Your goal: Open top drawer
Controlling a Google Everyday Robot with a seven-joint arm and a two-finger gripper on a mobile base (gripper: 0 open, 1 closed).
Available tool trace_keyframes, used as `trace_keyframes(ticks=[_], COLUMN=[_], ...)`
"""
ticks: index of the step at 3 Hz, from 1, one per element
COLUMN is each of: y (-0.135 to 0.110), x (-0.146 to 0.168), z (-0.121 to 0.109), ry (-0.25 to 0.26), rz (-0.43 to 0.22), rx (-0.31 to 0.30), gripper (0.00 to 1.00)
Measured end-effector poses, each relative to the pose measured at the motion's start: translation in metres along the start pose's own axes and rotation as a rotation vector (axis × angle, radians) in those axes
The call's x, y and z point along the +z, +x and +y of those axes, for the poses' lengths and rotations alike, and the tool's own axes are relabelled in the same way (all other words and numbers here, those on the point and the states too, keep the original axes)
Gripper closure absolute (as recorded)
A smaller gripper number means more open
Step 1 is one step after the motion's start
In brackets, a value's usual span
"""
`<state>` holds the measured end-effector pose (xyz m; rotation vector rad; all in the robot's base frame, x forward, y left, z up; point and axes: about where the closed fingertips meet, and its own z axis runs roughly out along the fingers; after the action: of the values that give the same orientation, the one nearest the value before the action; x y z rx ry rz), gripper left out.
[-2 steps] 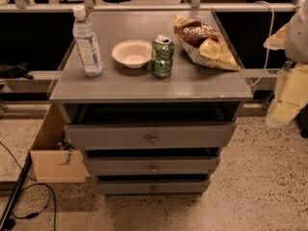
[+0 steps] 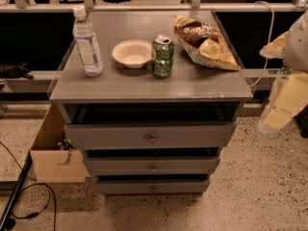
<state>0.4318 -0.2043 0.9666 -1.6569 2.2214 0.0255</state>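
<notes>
- nearest the camera, the two narrower drawers (image 2: 153, 166) sit stacked at the foot of the cabinet (image 2: 144, 88).
- just above them is the top drawer (image 2: 110, 136). its long front runs side to side across the view, with the knob (image 2: 152, 139) at its centre and a dark gap between it and the countertop. it looks part-way out already.
- the gripper (image 2: 288, 100) is a pale shape at the right edge, beside the cabinet and well apart from the drawer. the knob lies leftward of it in view and slightly lower. it is released, not clenched.
- farther back, a water bottle (image 2: 87, 44), bowl (image 2: 132, 53), can (image 2: 162, 57) and chip bag (image 2: 204, 42) stand on top.
- against the earlier frame, the drawer sits where it was, and the gripper has moved slightly left and down, a little closer to it.
</notes>
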Motion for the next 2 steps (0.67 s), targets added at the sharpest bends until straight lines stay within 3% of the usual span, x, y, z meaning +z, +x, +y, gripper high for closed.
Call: trace_keyframes(ticks=[1,2], y=[0.001,-0.001], x=[0.036,0.059], z=[0.036,0.055], ry=[-0.051,-0.085], rz=[-0.203,-0.317], rx=[0.128,0.196], gripper=[0.0,0.0])
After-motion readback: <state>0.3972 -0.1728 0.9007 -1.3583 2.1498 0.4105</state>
